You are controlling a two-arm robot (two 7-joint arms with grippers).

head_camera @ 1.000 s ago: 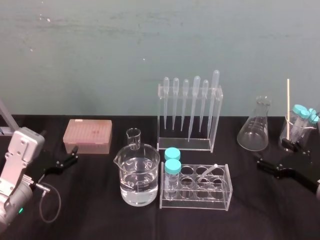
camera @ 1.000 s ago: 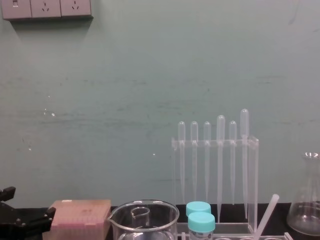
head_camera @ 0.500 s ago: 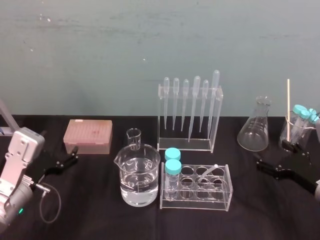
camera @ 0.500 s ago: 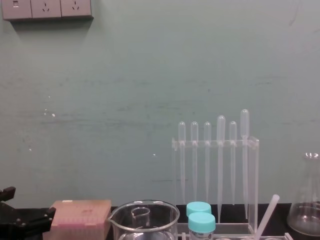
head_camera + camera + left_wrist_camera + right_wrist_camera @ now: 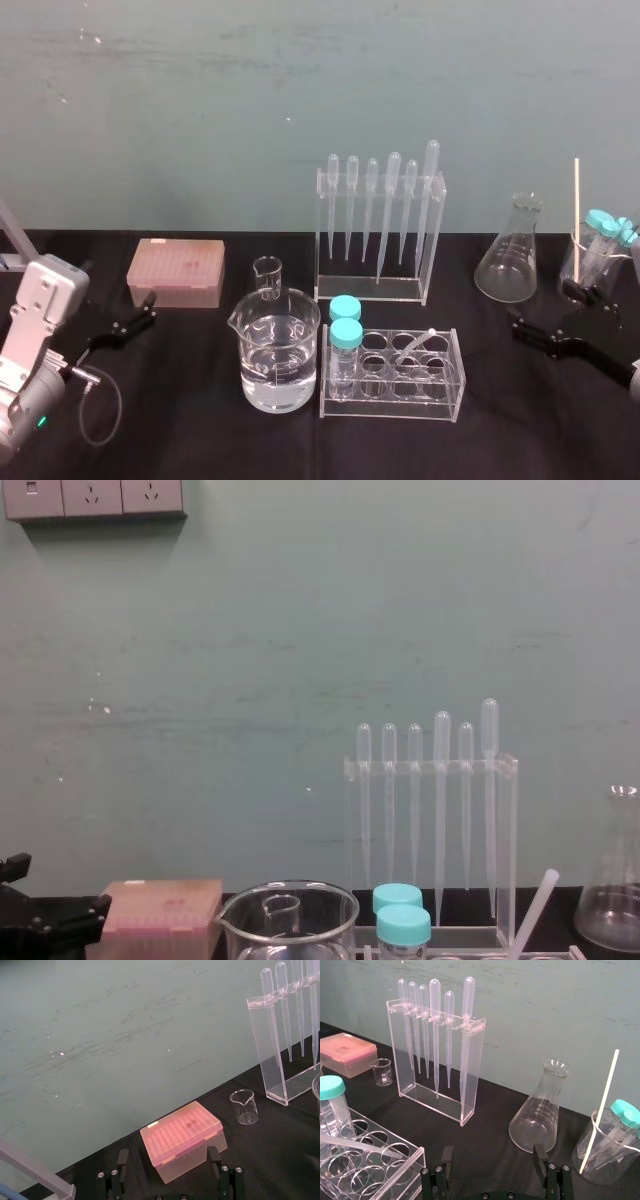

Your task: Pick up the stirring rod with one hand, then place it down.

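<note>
Your stirring rod (image 5: 600, 1110), one thin, straight, whitish stick, leans in the small glass beaker (image 5: 620, 1170) beside several teal-capped tubes (image 5: 600, 222), next to the conical flask (image 5: 540, 1110). Six clear bulb-topped pipettes (image 5: 434, 1020) hang in one acrylic rack (image 5: 470, 1085). The blocky black left tool (image 5: 168, 1152) and right tool (image 5: 493, 1150) sit low over the black surface (image 5: 485, 1125), jaws spread and gripping nothing.

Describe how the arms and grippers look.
Both grippers, left gripper and right gripper, are black with flat blocky fingers and silver screw heads at the base. The left arm's wrist housing is silver-grey, with a black cable looping beside it and a small green light.
</note>
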